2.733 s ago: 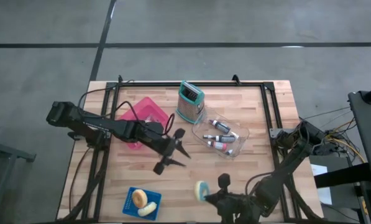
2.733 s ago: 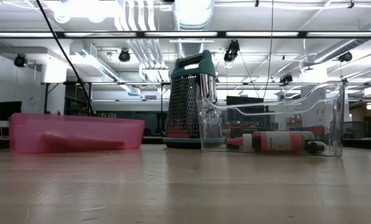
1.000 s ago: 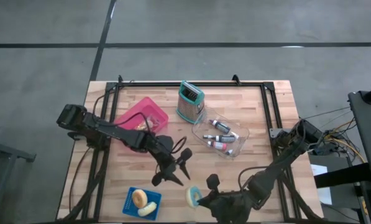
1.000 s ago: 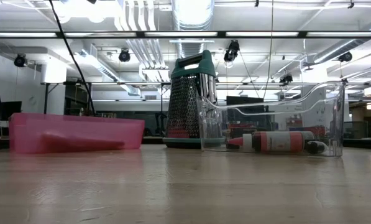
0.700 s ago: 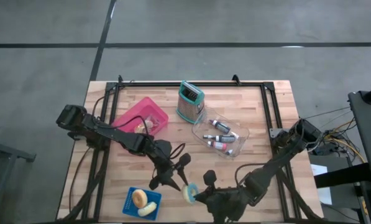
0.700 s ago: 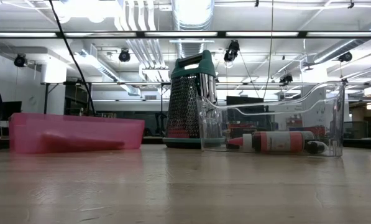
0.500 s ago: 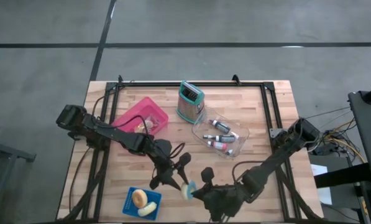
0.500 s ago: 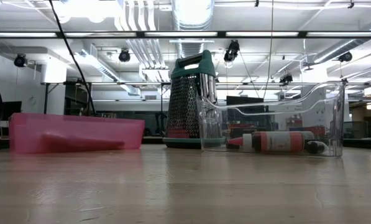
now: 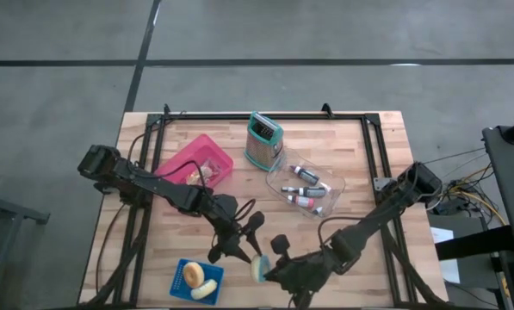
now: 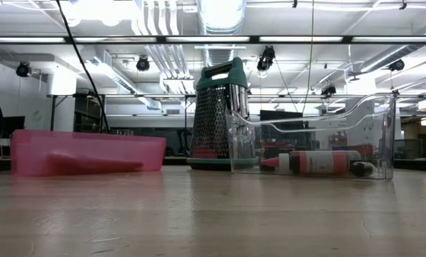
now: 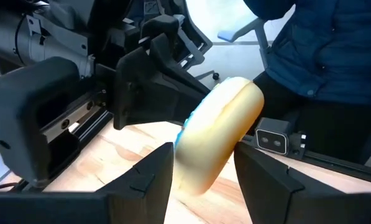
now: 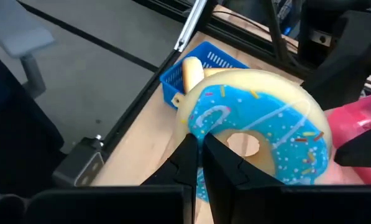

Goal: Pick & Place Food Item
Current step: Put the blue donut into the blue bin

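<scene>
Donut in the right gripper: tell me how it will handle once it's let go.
Probably light: the shut right gripper holds the donut up by one edge. Likely soft, since the shut fingers pinch its thick ring nearly flat. Released on edge, the round rim could roll; flat, it should stay put.

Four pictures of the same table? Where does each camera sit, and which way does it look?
High view: overhead, straight down; both arms, right gripper holding the donut.
Low view: table height, level across; grater and pink bin, no arms.
Left wrist view: on the left arm, past its open fingers at the donut.
Right wrist view: on the right arm; donut, blue basket.
Shared: the donut, in three views.
</scene>
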Motion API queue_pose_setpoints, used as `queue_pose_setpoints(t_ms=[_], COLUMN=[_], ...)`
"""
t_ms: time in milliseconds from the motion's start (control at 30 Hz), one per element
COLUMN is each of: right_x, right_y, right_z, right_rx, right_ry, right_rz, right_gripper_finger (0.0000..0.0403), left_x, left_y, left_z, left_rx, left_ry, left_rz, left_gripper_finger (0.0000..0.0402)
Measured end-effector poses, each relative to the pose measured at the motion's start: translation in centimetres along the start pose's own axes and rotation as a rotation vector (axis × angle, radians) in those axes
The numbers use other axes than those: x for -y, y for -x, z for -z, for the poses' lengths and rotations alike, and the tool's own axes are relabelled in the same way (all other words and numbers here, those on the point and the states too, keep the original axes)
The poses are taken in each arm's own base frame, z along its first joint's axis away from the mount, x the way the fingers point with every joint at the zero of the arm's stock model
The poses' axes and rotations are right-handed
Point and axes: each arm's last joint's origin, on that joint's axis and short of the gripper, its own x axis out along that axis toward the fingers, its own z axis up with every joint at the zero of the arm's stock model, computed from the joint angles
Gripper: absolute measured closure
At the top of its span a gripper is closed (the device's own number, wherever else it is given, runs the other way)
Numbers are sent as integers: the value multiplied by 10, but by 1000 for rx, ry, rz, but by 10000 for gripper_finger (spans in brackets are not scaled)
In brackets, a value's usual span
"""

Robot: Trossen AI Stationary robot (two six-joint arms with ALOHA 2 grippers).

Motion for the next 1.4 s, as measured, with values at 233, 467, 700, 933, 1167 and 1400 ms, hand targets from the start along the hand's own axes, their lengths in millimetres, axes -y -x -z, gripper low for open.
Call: queue_pose_setpoints(t_ms=[233, 467, 700, 933, 1167, 1400], right_x=[-2, -5, -4, -6, -10, -9], right_y=[1, 1, 1, 2, 3, 3], right_z=[0, -1, -1, 1, 2, 2], right_rx=[1, 14, 11, -11, -16, -16], right_ry=[-1, -5, -5, -28, -38, -38], right_rz=[-12, -97, -86, -92, -99, -98], right_gripper_finger=[390, 390, 390, 390, 390, 390], left_x=[0, 0, 1, 5, 6, 6], left_y=[0, 0, 0, 2, 4, 4], left_z=[0, 0, -1, 3, 3, 3], left_rx=[-1, -3, 7, -47, -59, -59], left_ry=[0, 1, 15, 113, 122, 120], left_rz=[-2, -4, 12, 47, 55, 56], left_gripper_finger=[230, 230, 230, 230, 230, 230])
